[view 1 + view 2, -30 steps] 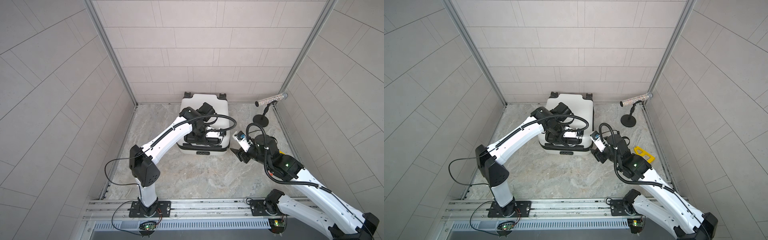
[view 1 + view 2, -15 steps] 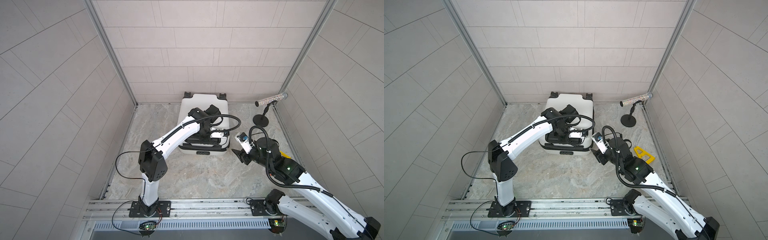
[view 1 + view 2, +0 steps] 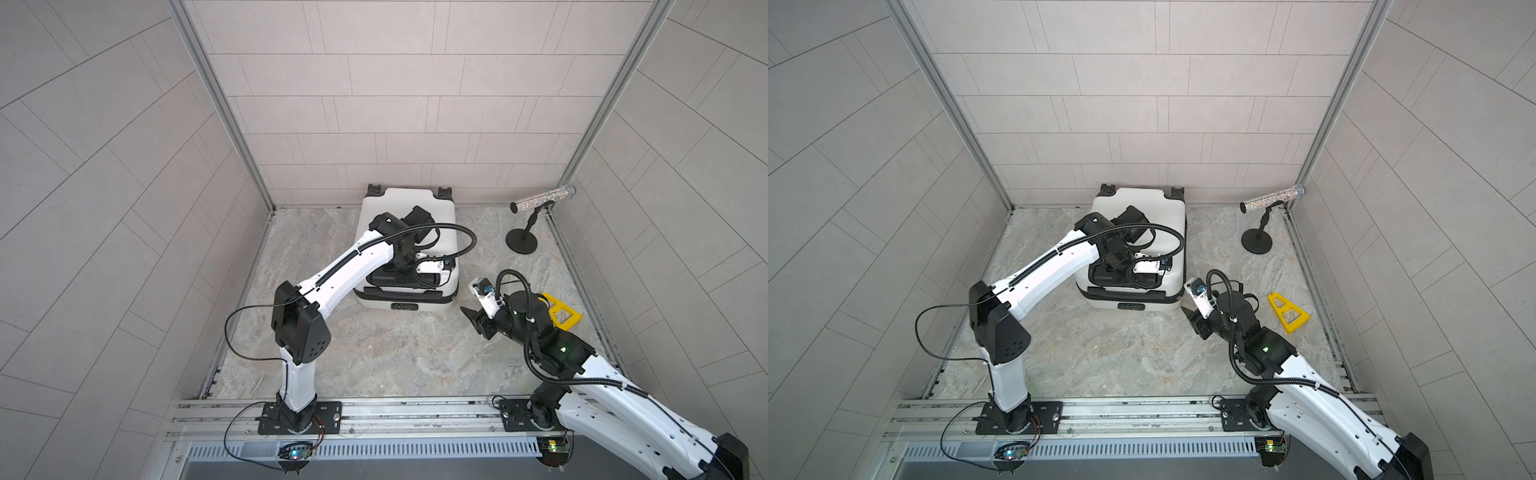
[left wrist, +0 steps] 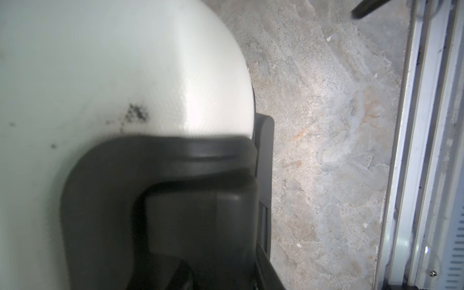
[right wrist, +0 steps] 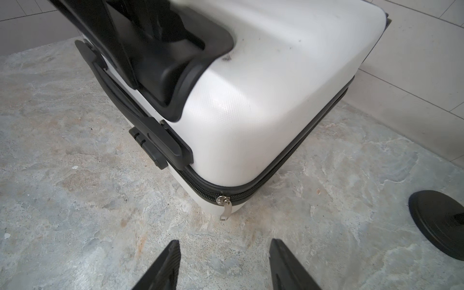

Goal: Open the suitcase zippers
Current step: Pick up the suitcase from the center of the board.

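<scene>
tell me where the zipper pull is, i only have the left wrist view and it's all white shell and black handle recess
Observer: In the right wrist view a silver zipper pull hangs from the black zipper band at the suitcase corner facing the right hand.
Operator: is that hand on it yet
Observer: No, it is open and short of the pull, with bare floor between them.
Operator: where's my left hand then
Observer: In a top view the left hand sits on top of the suitcase at the black handle recess; I can't tell whether it is open or shut.
</scene>
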Available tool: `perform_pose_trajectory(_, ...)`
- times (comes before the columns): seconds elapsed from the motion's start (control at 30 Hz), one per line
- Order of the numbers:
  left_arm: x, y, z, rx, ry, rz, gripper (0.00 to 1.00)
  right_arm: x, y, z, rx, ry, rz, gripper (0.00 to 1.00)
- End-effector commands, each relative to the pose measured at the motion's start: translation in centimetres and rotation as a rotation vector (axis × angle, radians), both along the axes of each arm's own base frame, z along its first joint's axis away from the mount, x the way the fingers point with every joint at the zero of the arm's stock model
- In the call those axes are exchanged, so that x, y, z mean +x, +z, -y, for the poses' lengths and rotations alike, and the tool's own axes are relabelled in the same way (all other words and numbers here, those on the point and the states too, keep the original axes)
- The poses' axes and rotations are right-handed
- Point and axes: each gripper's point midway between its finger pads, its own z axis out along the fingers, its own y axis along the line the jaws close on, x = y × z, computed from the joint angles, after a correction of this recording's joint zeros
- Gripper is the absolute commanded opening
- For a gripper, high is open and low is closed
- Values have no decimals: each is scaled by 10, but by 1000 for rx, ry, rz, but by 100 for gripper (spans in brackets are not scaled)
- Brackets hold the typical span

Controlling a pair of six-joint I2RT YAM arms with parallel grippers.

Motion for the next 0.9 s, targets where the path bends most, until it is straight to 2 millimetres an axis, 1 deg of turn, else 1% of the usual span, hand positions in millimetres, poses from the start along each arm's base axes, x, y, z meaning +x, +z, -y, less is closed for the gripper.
perform_pose_trajectory(0.0,-15,57,-9,-153,34,34,7,4,7,-12,109,18,29,61)
perform_pose_trajectory(0.1,-18,60,-16,-175,35,25,7,-2,-7,-29,168,102,11,61)
perform_pose_trajectory(0.2,-23,66,-19,-217,36,10,7,0,-21,-40,230,113,-45,59)
perform_pose_trajectory(0.27,-26,67,-21,-233,35,7,7,2,-30,-43,228,119,-68,58)
perform_pose_trajectory(0.33,-27,66,-24,-234,37,10,7,6,-34,-45,224,113,-64,57)
perform_pose_trajectory(0.43,-30,64,-27,-231,35,8,7,11,-37,-43,228,95,-41,57)
perform_pose_trajectory(0.53,-33,65,-28,-240,31,9,7,13,-35,-44,236,95,-19,56)
perform_pose_trajectory(0.73,-37,66,-26,-264,18,-7,7,9,-25,-58,287,176,-3,52)
perform_pose_trajectory(0.87,-39,68,-24,-276,10,-15,7,9,-25,-62,301,194,-9,47)
